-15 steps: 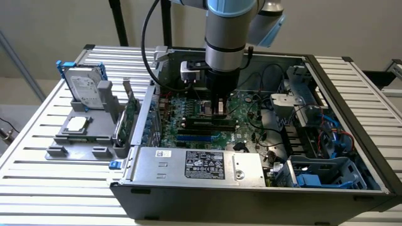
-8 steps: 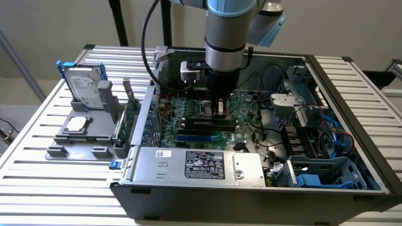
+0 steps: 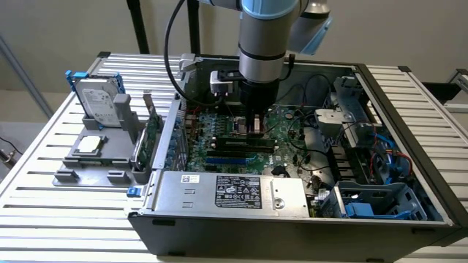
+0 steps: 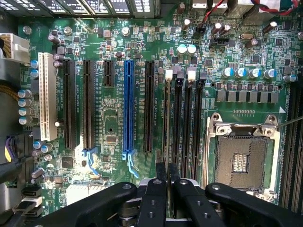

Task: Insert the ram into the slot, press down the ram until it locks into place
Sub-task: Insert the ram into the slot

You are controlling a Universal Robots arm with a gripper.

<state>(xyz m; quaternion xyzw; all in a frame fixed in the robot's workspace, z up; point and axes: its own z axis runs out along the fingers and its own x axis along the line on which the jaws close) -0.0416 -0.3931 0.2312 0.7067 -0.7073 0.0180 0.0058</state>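
Note:
My gripper (image 3: 255,131) reaches down inside the open computer case onto the motherboard (image 3: 219,123). In the wrist view its two black fingers (image 4: 161,172) stand almost together, shut on the ram (image 4: 166,123). The ram appears edge-on as a thin greenish strip running away from the fingertips. It stands upright along the memory slot nearest the long black expansion slots, one of several parallel black memory slots (image 4: 188,118). A white latch (image 4: 168,74) sits at that slot's far end. Whether the ram is fully seated cannot be told.
The CPU socket (image 4: 244,158) lies beside the memory slots, a blue expansion slot (image 4: 128,109) on the other side. The power supply (image 3: 227,189) fills the case's near side, with cables and drive bays (image 3: 380,153) at the exterior view's right. Outside, a grey fixture (image 3: 95,156) holds a hard drive (image 3: 98,101) and a green card (image 3: 151,137).

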